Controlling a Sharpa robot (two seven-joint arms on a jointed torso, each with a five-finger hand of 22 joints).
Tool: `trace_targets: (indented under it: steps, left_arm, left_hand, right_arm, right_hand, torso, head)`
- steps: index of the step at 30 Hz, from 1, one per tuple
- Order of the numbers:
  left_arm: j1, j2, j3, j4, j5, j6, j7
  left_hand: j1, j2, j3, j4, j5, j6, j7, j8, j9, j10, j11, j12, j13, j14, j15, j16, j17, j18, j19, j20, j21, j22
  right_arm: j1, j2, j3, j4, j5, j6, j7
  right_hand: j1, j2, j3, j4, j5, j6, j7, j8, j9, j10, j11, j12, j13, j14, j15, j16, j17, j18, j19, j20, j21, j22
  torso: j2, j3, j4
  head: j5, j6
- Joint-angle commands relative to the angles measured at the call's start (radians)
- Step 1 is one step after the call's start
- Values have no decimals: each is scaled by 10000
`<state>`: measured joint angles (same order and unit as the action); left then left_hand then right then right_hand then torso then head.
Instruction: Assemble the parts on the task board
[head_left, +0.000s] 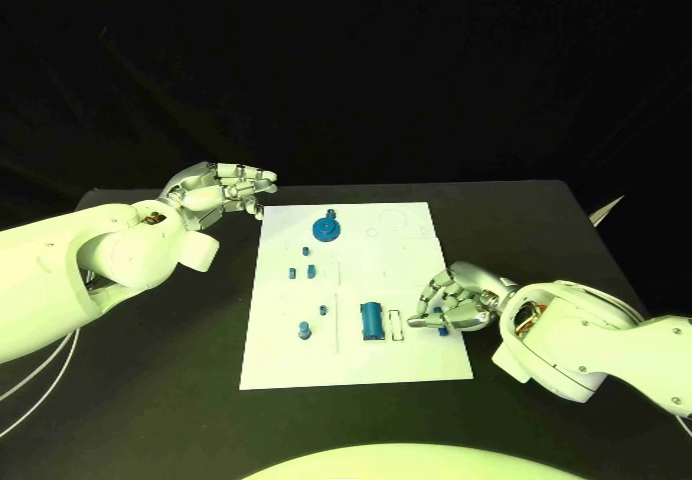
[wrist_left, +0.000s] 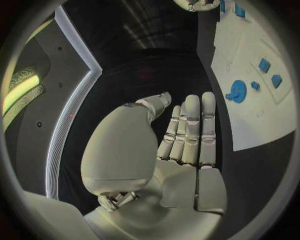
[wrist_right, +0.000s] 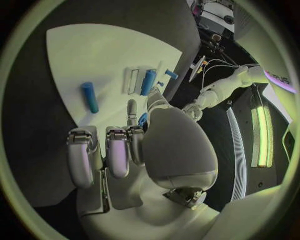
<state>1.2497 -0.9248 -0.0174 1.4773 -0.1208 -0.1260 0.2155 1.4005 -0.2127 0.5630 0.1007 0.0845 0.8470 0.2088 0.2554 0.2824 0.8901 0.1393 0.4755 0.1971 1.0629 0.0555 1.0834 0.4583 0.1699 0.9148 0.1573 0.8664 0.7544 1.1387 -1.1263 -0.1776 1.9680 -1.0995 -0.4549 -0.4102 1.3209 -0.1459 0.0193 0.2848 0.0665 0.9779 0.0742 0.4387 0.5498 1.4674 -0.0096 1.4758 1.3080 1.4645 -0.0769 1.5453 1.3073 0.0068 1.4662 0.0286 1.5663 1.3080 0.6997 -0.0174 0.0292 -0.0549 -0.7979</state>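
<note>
The white rectangular task board (head_left: 418, 365) lies flat in the middle of the black desk (head_left: 173, 420), its long sides running from the near edge toward the far edge. Nearest along it, toward the right edge of the desk, the silver right hand (head_left: 454, 300) rests over the board's right margin with its fingers (wrist_right: 115, 152) curled down. In the right wrist view a small blue piece (wrist_right: 143, 119) seems to sit between the thumb and a fingertip, though I cannot tell for sure whether it is pinched. Just beside that hand, a blue cylinder (head_left: 372, 320) lies on the board next to a pale rectangular slot (head_left: 397, 327). A small blue peg (head_left: 304, 330) stands closer to the board's left side, level with the cylinder. Further along, two more small blue pegs (head_left: 309, 269) stand near the middle of the board. Near the far end sits a round blue gear-like disc (head_left: 329, 229). Beyond the board's far left corner, the silver left hand (head_left: 219, 190) hovers above the bare desk, released, its fingers (wrist_left: 190, 130) straight and side by side, grasping nothing.
</note>
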Motion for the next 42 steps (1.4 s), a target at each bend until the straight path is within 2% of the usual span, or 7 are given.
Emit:
trace_targets:
  steps: [1, 4, 6, 12, 25, 35, 42]
  left_arm:
    - [7, 27, 4, 40, 48, 79, 84]
    - [7, 34, 4, 49, 48, 65, 111]
    - [7, 39, 4, 50, 48, 56, 125]
    - [5, 73, 3, 47, 48, 74, 145]
    - [5, 63, 1, 47, 49, 91, 136]
    - [5, 48, 1, 46, 49, 113, 119]
    - [5, 43, 0, 49, 49, 125, 104]
  left_hand:
    - [-47, 80, -18, 58, -6, -64, -21, -28, -12, -70, 8, 40, -15, 26, 73, -34, -16, 143, 63, 25, -42, -9]
    - [-47, 80, -18, 58, -6, -64, -21, -28, -12, -70, 8, 40, -15, 26, 73, -34, -16, 143, 63, 25, -42, -9]
    - [-47, 80, -18, 58, -6, -64, -21, -28, -12, -70, 8, 40, -15, 26, 73, -34, -16, 143, 63, 25, -42, -9]
    - [-41, 76, -21, 58, -9, -61, -23, -25, -12, -69, 6, 48, -18, 25, 72, -34, -18, 144, 68, 24, -49, -13]
    - [-41, 76, -21, 58, -9, -61, -23, -25, -12, -69, 6, 48, -18, 25, 72, -34, -18, 144, 68, 24, -49, -13]
    - [-44, 77, -23, 64, -9, -58, -24, -23, -12, -67, 6, 52, -19, 26, 72, -34, -20, 143, 70, 24, -52, -16]
    - [-44, 77, -23, 64, -9, -58, -24, -23, -12, -67, 6, 52, -19, 26, 72, -34, -20, 143, 70, 24, -52, -16]
  right_arm:
    - [77, -368, -4, -57, -390, -219, 350]
    - [121, -701, -7, -123, -893, -148, 269]
    - [135, -862, -9, -167, -1278, -91, 177]
    - [76, -1034, -26, -315, -2208, 29, -150]
    - [-424, -567, -43, -598, -2570, 224, -507]
    - [-584, -229, -45, -757, -2612, 313, -636]
    - [-682, -54, -46, -872, -2912, 639, -819]
  right_hand:
    - [117, 25, 69, -1, 102, -80, 17, -82, -33, 566, 86, -68, 2062, 919, 97, 7, 1900, -68, 1046, 75, 45, 2628]
    - [134, 26, 76, -3, 119, -91, 25, -99, -42, 563, 92, -75, 2059, 919, 102, 7, 1901, -68, 1046, 81, 45, 2628]
    - [125, 21, 72, 8, 116, -104, 36, -119, -52, 548, 100, -106, 2042, 918, 107, 6, 1899, -68, 1046, 85, 45, 2628]
    - [83, 20, 61, 37, 98, -121, 54, -160, -73, 530, 119, -144, 2022, 913, 123, -3, 1873, -68, 1046, 98, 45, 2628]
    - [-157, 28, 2, 72, 95, -30, 58, -203, -104, 536, 132, -135, 2029, 912, 144, -4, 1875, -68, 1046, 129, 45, 2628]
    - [-235, 48, -5, 69, 123, 36, 43, -196, -105, 545, 123, -119, 2038, 915, 141, 0, 1888, -68, 1046, 134, 45, 2628]
    - [-152, 75, 49, 19, 143, 129, 6, -180, -103, 556, 92, -101, 2048, 915, 121, 0, 1890, -68, 1046, 128, 45, 2628]
  torso:
    - [7, -5, 2]
    - [16, 5, 4]
    - [16, 17, -3]
    - [14, 22, 6]
    - [21, 12, 29]
    - [7, 6, 17]
    - [11, 6, 20]
  head:
    - [-79, 39]
    - [-126, 59]
    - [-210, 54]
    - [-292, 61]
    - [-269, 17]
    - [-247, -23]
    - [-245, -37]
